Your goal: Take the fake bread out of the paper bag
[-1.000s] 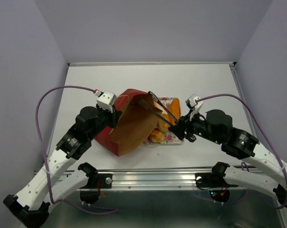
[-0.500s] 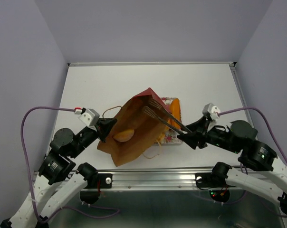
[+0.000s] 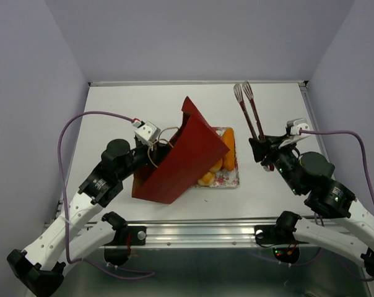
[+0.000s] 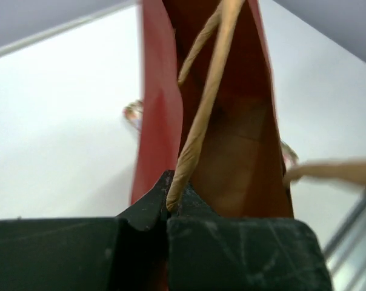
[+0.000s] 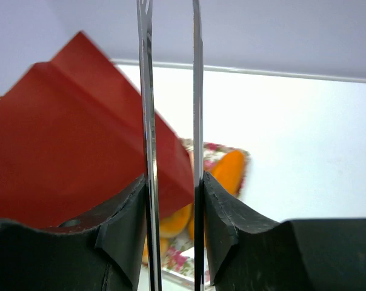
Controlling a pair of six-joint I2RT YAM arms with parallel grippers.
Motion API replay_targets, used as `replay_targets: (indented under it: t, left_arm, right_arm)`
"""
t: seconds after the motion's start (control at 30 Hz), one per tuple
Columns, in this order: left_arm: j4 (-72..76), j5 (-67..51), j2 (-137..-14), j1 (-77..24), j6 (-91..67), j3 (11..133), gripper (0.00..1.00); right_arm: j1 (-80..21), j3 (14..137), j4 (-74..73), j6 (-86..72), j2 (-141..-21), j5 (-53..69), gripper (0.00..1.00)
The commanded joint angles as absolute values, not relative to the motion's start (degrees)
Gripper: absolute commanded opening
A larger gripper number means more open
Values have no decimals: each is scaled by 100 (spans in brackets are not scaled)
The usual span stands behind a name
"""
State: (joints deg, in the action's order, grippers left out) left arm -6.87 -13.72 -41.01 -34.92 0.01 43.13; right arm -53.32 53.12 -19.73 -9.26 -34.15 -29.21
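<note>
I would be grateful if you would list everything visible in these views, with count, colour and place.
paper bag: one, red, mid-table, tipped up on edge and covering the tray's left side
cord handles: two seen, tan, one pinched in the left gripper
fake bread: at least three pieces showing, glossy orange-golden, on the tray, partly hidden by the bag
tray: one, floral pattern, right of the bag
tongs: one pair, metal, held by the right gripper, tips pointing to the far edge
table: one, white
cables: two, purple, one looping from each wrist
left gripper: one, black, shut on a cord handle
right gripper: one, black, clamped on the tongs
</note>
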Motion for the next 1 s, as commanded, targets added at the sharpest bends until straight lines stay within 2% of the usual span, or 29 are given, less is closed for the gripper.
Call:
replay_targets:
  t: [0.0, 0.1, 0.27, 0.43, 0.5, 0.6, 0.8, 0.97]
  left_arm:
    - [473, 750, -3929, -3507, -525, 4421, 0]
    - [1079, 1912, -3859, -3498, -816, 4526, 0]
    - [1696, 2617, -3604, -3498, -1265, 4842, 0]
    - [945, 4752, -3822, -3498, -2467, 5447, 0]
    - [800, 5140, -4007, -3498, -2663, 5502, 0]
    - [774, 5475, -4165, -3498, -3136, 5432, 0]
    - [142, 5862, -4587, -3472, -4779, 5554, 0]
    - [-1955, 6240, -5404, -3375, -6525, 6439, 0]
  right_arm:
    - [-5326, 5783, -1257, -1046, -3621, -5026, 43]
    - [-5326, 5845, -1239, -1090, -3918, -5509, 43]
    - [-5326, 5880, -1239, -1108, -4376, -6231, 40]
    - [-5091, 5608, -1213, -1590, -5060, -6979, 39]
    - [-4783, 5581, -1239, -1800, -5299, -6489, 39]
    - [-3948, 5485, -1257, -2266, -5677, -5085, 39]
    - [-2700, 5563, -1318, -2785, -6485, -3500, 39]
    - [-2101, 5669, -1608, -3005, -7382, -2612, 41]
